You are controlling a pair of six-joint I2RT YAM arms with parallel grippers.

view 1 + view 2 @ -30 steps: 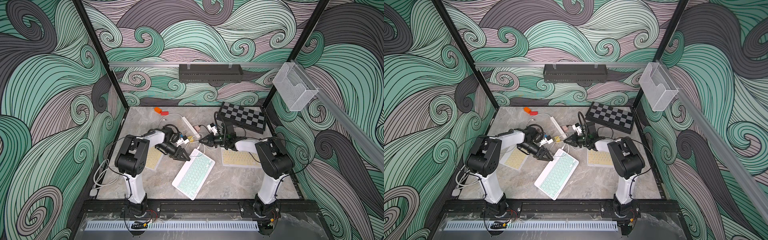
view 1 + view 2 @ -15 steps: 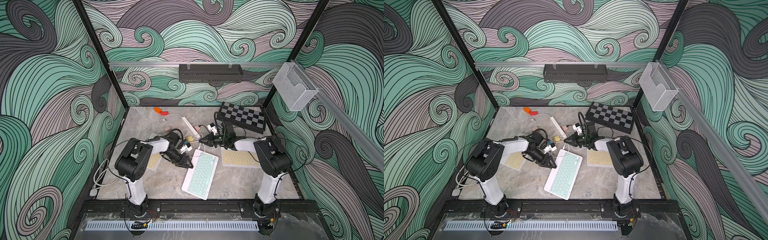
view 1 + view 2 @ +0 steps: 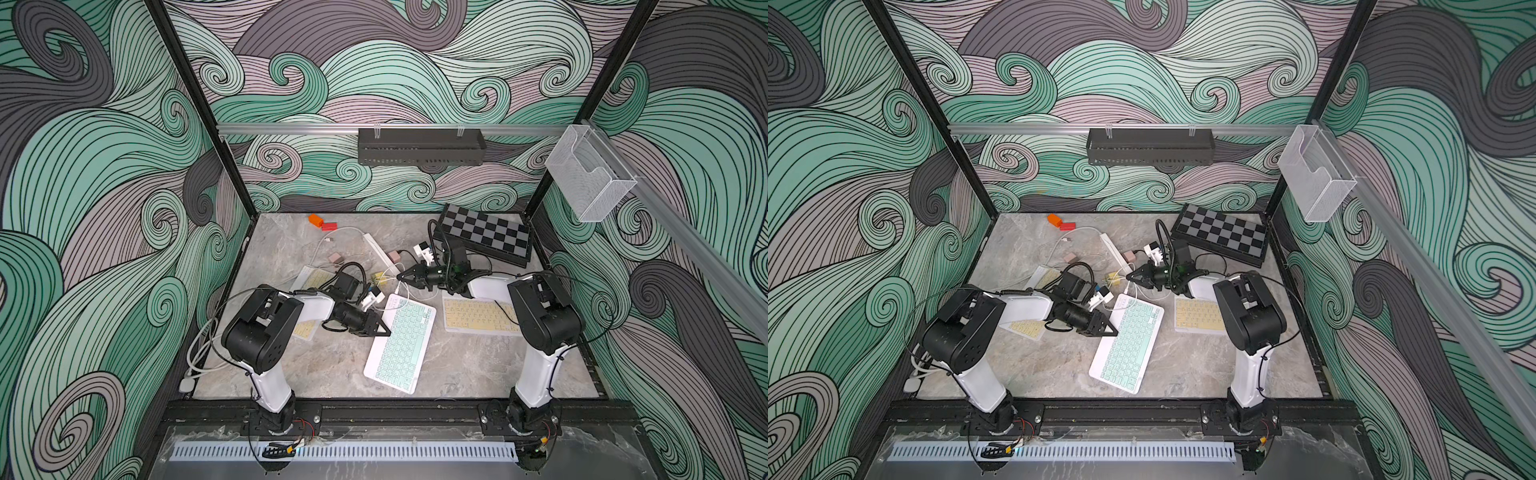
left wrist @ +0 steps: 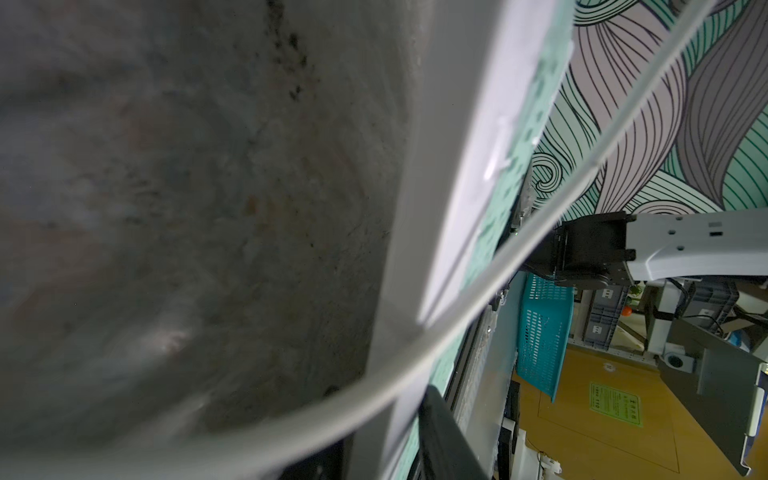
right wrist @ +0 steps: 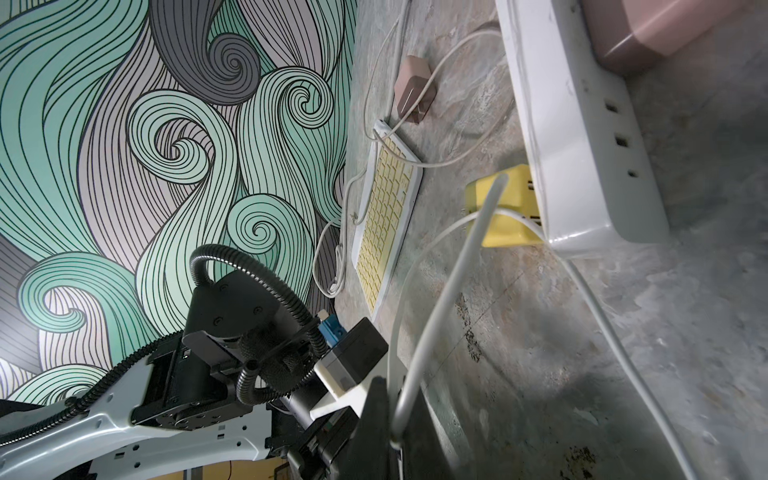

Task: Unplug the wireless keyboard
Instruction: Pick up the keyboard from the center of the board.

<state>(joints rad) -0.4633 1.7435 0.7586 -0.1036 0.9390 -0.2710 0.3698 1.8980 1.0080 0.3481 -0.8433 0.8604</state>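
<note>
So the mint keyboard (image 3: pixel 401 343) lies slanted in the middle of the table (image 3: pixel 332 374), with its far short end pointing toward the power strip (image 3: pixel 376 249). The left gripper (image 3: pixel 386 332) sits low, right against the keyboard's left long edge about halfway along. In the left wrist view the keyboard's white edge (image 4: pixel 457 208) runs right past the lens with a black fingertip (image 4: pixel 440 440) on each side of it, but there's no telling whether the jaws are pinching it or just parked there.

The right gripper (image 3: pixel 400 277) hovers just past the keyboard's far end, jaws squeezed tight on the white cable (image 5: pixel 449 291), which loops off toward the yellow charger (image 5: pixel 505 212) plugged into the strip's end. Whether the plug sits in the keyboard's port is too small to make out in both top views.

A yellow keyboard (image 3: pixel 478 316) lies under the right arm, and a chessboard (image 3: pixel 484 239) sits in the far right corner.
</note>
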